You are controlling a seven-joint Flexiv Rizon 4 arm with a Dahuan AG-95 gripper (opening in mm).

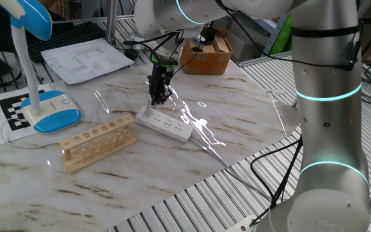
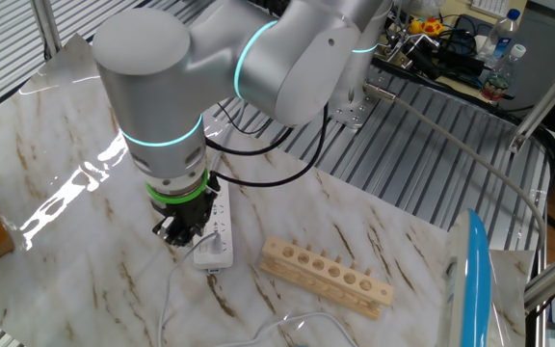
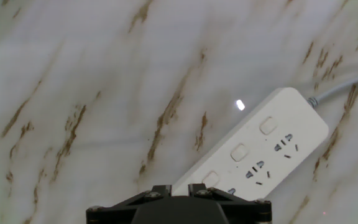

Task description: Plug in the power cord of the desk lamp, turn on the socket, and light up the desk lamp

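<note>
You are looking at the long white rectangular plastic power strip (image 1: 165, 123) lying on the marble-patterned counter (image 1: 250, 109); take it as your landmark. The gripper (image 1: 159, 98) is hanging straight down over the strip's end farthest from the grey trailing cable (image 3: 347, 84), where the plug is. In the hand view the black finger mount is hiding that end, so you cannot tell whether the fingers are open, closed or gripping anything, and neither fixed view is showing the tips clearly. A white plug is showing in both fixed views.

The blue-and-white plastic desk lamp (image 1: 49, 111) is standing well to the strip's left in one fixed view, beyond the pale wooden rack with a row of holes (image 1: 97, 144), which is lying just beside the strip. The thin white power cord (image 2: 167, 299) is running across the counter toward the strip's near end in the other fixed view, where its plug is at an outlet. The square switch buttons (image 3: 238, 152) are sitting in a row along one edge of the strip, each beside its outlet, so pressing one looks like your coming step. The lamp's blue oval head (image 1: 36, 17) is not visibly lit.
</note>
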